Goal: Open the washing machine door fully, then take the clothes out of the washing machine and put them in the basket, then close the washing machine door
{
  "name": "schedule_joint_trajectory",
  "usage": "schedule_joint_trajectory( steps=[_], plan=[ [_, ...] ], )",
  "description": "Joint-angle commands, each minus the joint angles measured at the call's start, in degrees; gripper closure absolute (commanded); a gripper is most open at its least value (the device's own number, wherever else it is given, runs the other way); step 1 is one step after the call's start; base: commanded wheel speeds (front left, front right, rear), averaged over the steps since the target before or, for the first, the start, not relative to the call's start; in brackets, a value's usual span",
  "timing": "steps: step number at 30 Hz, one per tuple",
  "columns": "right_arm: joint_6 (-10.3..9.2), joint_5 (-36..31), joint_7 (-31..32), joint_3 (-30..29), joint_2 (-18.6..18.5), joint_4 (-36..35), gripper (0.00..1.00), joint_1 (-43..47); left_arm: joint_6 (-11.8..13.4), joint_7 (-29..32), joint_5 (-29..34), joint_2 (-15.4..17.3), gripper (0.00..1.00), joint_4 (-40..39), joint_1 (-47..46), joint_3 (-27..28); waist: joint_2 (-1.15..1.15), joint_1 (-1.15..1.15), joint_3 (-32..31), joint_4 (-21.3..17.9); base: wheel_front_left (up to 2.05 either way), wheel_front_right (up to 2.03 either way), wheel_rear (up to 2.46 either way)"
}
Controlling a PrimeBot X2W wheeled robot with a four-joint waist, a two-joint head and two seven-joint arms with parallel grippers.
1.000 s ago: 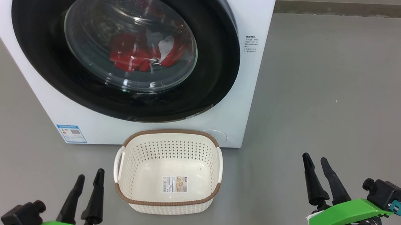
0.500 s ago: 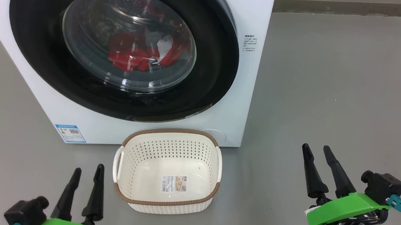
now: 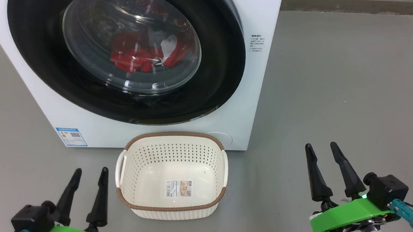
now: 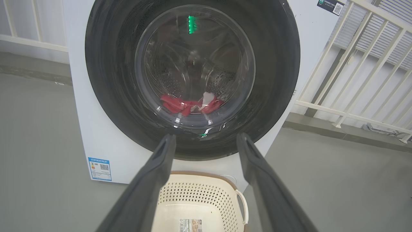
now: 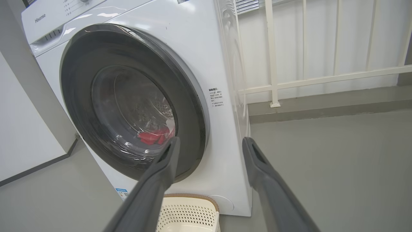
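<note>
Movement is small: my right claw [image 3: 320, 144], spread and empty like my left claw [image 3: 91, 169], has edged toward the shut glossy black-rimmed round door [image 3: 35, 48]; opening comes next.

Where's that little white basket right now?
Head view, bottom centre: the basket sits on the floor right in front of the washing machine, below its round door.

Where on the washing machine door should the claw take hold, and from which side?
Probably the right edge of the washing machine door, coming from the right with the right claw: a grey side band stands proud there; the glossy face shows no handle.
</note>
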Motion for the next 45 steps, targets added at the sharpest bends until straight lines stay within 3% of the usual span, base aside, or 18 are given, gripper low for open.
schedule_joint_trajectory(
  steps=[1, 18, 36, 37, 38, 39, 40, 45],
  plan=[
    [0.39, -2.42, -1.04, 1.62, -0.63, -1.85, 0.0, -2.82, -0.32, -1.0, 2.26, 0.59, 0.0, -1.92, -2.84, 1.77, 0.0, 0.0, 0.02, -0.03, 0.0, 0.0, 0.0],
    [0.46, -13.43, -3.81, 2.67, -0.72, -2.96, 0.0, -3.91, -0.13, -3.8, 13.02, 0.73, 0.0, -3.34, -3.05, 2.39, 0.0, 0.0, 0.48, -0.53, 0.0, 0.0, 0.0],
    [0.46, -12.28, -3.81, 2.84, -0.72, -2.68, 0.0, -4.37, -0.12, -3.8, 12.5, 0.73, 0.0, -3.48, -3.33, 2.14, 0.0, 0.0, 1.83, -0.14, 0.0, 0.0, 0.0],
    [0.46, -11.33, -3.81, 2.91, -0.72, -2.42, 0.21, -4.58, -0.12, -3.8, 12.46, 0.73, 0.0, -3.53, -3.48, 2.09, 0.0, 0.0, 2.1, -0.1, 0.0, 0.0, 0.0],
    [0.46, -10.14, -3.81, 2.92, -0.72, -2.23, 0.67, -4.89, -0.13, -3.8, 12.41, 0.73, 0.0, -3.61, -3.64, 2.04, 0.0, 0.0, 2.52, -0.06, 0.0, 0.0, 0.0],
    [0.46, -8.75, -3.81, 3.02, -0.72, -2.07, 0.94, -5.32, -0.13, -3.8, 12.38, 0.73, 0.0, -3.7, -3.84, 1.99, 0.0, 0.0, 2.96, -0.03, 0.0, 0.0, 0.0],
    [0.46, -7.12, -3.81, 3.12, -0.72, -2.01, 1.0, -5.82, -0.14, -3.8, 12.37, 0.73, 0.0, -3.79, -4.07, 1.91, 0.0, 0.0, 3.46, 0.02, 0.0, 0.0, 0.0],
    [0.46, 1.75, -3.81, 3.34, -0.72, -1.46, 1.0, -9.27, -0.17, -3.8, 11.94, 0.73, 0.0, -4.71, -5.68, 1.5, 0.0, 0.0, 6.52, 0.42, 0.0, 0.0, 0.0]
  ],
)
